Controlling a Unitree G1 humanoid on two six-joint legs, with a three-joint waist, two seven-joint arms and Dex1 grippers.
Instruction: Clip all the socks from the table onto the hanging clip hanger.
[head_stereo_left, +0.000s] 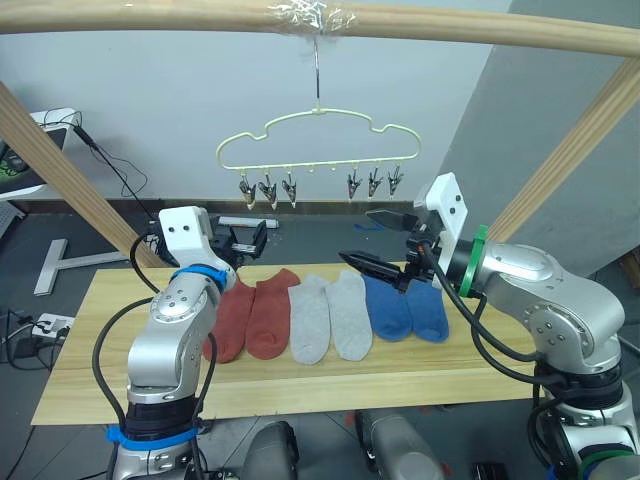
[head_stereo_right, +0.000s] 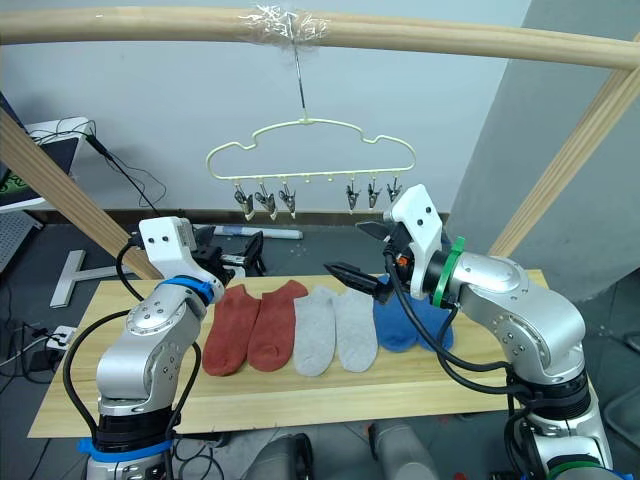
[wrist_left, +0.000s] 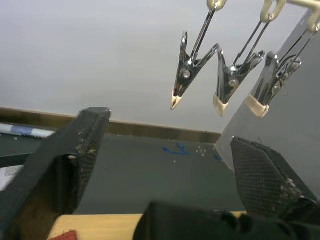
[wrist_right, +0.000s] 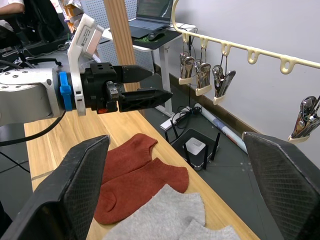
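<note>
Six socks lie side by side on the light wood table (head_stereo_left: 450, 372): two rust-red socks (head_stereo_left: 255, 316) on the left, two light grey socks (head_stereo_left: 330, 317) in the middle and two blue socks (head_stereo_left: 408, 309) on the right. The pale yellow clip hanger (head_stereo_left: 318, 140) hangs by its hook from the top pole, and its silver clips (wrist_left: 187, 70) are all bare. My left gripper (head_stereo_left: 248, 240) is open above the table's back edge, behind the red socks and below the left clips. Over the blue socks, my right gripper (head_stereo_left: 378, 242) is open and holds nothing.
A frame of round wooden poles surrounds the space, with a top bar (head_stereo_left: 150, 15) and slanted poles at the left (head_stereo_left: 60, 170) and right (head_stereo_left: 575, 155). A desk with a laptop (wrist_right: 155, 12) stands beyond the table's left end. A power strip (head_stereo_left: 40, 328) and cables lie on the floor.
</note>
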